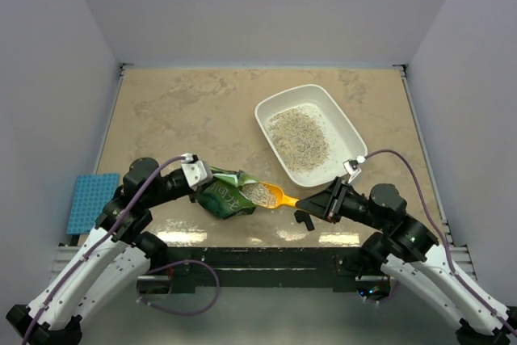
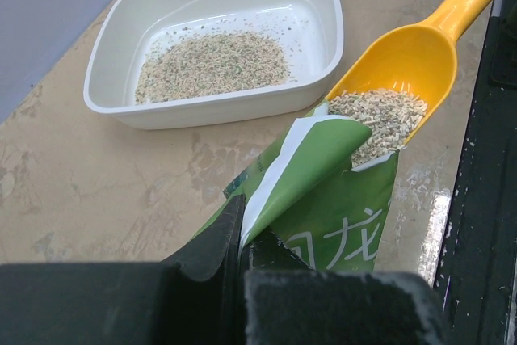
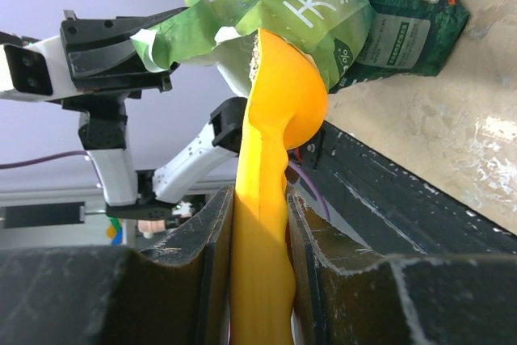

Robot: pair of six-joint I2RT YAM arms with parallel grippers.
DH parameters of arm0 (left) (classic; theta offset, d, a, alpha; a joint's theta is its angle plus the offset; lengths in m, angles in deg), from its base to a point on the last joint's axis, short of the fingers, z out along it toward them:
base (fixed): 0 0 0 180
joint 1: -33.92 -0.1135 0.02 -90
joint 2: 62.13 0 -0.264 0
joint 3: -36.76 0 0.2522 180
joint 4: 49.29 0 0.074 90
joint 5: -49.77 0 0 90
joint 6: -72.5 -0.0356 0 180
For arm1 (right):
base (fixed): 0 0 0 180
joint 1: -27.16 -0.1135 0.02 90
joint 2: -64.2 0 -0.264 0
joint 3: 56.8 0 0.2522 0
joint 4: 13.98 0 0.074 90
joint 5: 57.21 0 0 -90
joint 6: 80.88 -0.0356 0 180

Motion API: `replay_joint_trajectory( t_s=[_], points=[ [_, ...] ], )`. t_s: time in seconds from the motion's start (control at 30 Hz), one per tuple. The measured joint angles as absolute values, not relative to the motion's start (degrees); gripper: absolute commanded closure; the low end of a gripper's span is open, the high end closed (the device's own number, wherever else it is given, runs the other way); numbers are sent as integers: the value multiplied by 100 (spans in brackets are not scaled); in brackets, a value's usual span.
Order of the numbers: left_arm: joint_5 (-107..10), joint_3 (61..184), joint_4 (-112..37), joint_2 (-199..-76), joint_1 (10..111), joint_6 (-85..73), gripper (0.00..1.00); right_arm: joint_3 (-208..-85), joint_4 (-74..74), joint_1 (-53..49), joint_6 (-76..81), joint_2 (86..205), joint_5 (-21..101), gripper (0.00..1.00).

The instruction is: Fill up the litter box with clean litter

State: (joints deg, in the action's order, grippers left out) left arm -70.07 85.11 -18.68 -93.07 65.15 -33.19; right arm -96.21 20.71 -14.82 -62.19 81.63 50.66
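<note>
the litter box is partly filled with clean litter. the right claw grips the loaded scoop; the left claw pinches the bag.

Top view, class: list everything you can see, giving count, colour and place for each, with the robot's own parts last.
table: one, mottled tan, under everything
box: one, white, far right part of the table
litter: two lots, pale beige; a layer in the box and a heap in the scoop
scoop: one, yellow-orange, near edge of the table, bowl at the bag's mouth
bag: one, green, near edge, left of the scoop
mat: one, blue, off the table's left side
left arm: one, black and white, near left; jaws shut on the bag's top
right arm: one, black and white, near right; jaws shut on the scoop's handle
</note>
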Motion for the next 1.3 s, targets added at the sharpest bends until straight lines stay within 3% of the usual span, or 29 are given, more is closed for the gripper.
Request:
replay_joint_trajectory(
  t_s=[0.83,1.3],
  points=[
    [-6962,8513,-1812,-9226,6519,-3310,100,-9096,2784,-1482,-7395,6491,4769,100],
    [-6780,8563,-1809,-9211,6519,-3295,100,-9660,3352,-1482,-7445,6458,4406,100]
  ],
)
